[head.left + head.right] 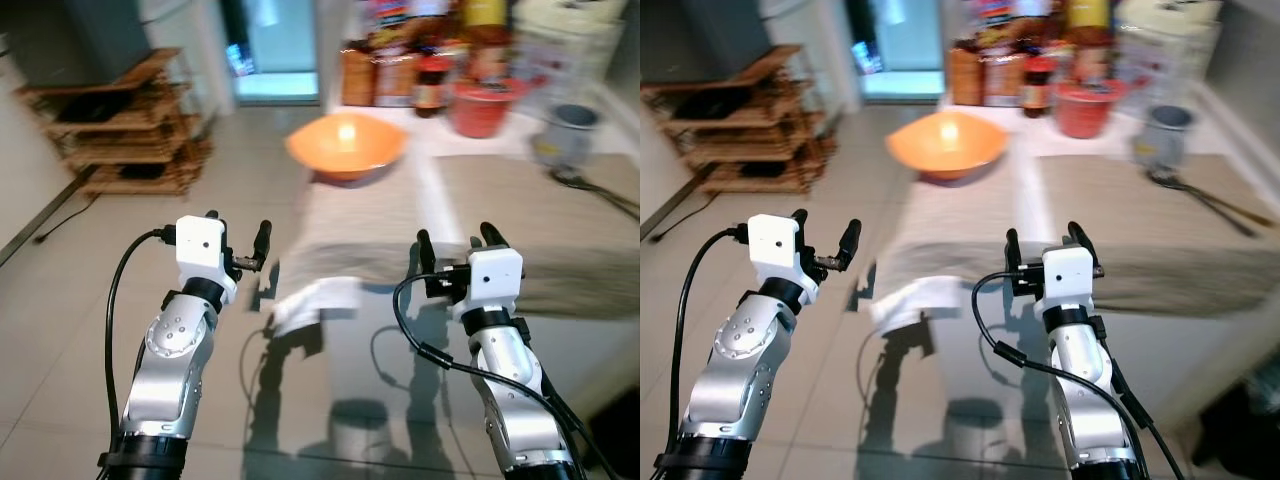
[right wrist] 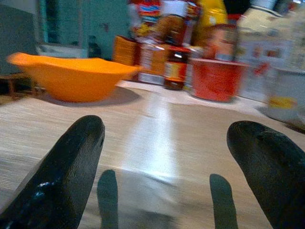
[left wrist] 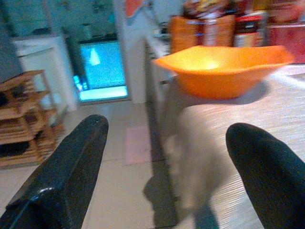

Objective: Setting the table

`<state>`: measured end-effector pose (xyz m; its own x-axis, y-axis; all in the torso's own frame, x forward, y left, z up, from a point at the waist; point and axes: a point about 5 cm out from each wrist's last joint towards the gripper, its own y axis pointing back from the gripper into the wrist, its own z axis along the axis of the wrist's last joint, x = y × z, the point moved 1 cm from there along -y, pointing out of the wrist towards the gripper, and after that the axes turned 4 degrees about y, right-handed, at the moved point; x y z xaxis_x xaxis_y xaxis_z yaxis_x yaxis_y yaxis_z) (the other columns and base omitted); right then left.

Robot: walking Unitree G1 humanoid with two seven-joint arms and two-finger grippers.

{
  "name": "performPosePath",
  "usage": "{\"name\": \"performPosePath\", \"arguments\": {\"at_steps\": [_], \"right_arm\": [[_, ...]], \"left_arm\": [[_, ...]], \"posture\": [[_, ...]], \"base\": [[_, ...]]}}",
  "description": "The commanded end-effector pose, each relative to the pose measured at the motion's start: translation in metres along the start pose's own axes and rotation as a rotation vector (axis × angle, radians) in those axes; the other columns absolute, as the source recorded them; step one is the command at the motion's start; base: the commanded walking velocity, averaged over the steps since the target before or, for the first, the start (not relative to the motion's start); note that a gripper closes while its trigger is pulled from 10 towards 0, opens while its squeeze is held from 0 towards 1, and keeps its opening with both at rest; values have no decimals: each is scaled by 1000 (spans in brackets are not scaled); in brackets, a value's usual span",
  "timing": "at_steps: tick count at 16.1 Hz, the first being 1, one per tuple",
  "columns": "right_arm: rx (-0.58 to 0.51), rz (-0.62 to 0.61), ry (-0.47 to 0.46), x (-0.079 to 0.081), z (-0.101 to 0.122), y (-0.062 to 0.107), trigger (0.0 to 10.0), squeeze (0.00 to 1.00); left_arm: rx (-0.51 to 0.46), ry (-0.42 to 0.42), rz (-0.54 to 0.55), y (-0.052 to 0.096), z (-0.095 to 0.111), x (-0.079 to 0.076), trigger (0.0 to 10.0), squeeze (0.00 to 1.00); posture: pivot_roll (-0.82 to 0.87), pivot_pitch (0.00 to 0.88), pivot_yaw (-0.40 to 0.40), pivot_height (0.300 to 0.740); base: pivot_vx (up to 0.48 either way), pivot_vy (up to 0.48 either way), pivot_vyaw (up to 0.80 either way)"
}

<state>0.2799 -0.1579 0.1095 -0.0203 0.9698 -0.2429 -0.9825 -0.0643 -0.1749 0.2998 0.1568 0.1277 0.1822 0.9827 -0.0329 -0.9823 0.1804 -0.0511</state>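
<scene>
A robot stands at the near edge of a glossy glass-topped table (image 1: 380,400), both silver arms raised in front of it. Ahead of both grippers sits a wide, shallow orange plastic bowl (image 1: 346,145), upright with its open mouth facing up. It is longish, with pointed ends, its long axis running left to right. It rests near the table's left edge, on the far part of a beige woven placemat (image 1: 370,225) whose long side runs away from the robot.

The left gripper (image 1: 238,232) hovers beside the table's left edge, over grey floor tiles (image 1: 70,330), its two black fingers (image 3: 62,176) spread wide apart and holding nothing. The bowl lies ahead of it and slightly to its right, well apart.

The right gripper (image 1: 455,241) hovers above the table, near the close edges of the placemat and of a second beige placemat (image 1: 545,210) to its right; its black fingers (image 2: 57,176) are also spread apart and empty. The bowl is ahead and to its left, well apart. Between this gripper and the bowl the mat surface lies open.

Just right of the left gripper, a white cloth (image 1: 312,303) hangs over the table's left edge.

Beyond the bowl, along the table's far edge, stand blurred jars and packets (image 1: 400,60), a red plastic container (image 1: 488,108) and a grey cup (image 1: 570,133). Dark utensils (image 1: 590,188), too blurred to identify, lie on the second mat, far right of the right gripper. A wooden slatted shelf rack (image 1: 125,125) stands on the floor, far left of the left gripper.
</scene>
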Motion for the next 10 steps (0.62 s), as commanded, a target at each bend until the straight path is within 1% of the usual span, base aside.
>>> {"name": "performPosePath", "arguments": {"at_steps": [1, 9, 10], "right_arm": [[-3, 15, 1, 2, 2, -3, 10000, 0], [14, 28, 7, 3, -1, -3, 10000, 0], [14, 30, 7, 3, -1, -4, 10000, 0]], "left_arm": [[-3, -8, -24, -4, 3, -3, 10000, 0], [-2, 4, -10, -6, 2, -2, 10000, 0], [-5, 7, -1, -6, 2, -1, 10000, 0]], "posture": [[-124, 0, 96, 740], [-123, 0, 93, 740], [-123, 0, 93, 740]], "base": [[289, -382, 0], [292, -376, 0], [0, 0, 0]]}}
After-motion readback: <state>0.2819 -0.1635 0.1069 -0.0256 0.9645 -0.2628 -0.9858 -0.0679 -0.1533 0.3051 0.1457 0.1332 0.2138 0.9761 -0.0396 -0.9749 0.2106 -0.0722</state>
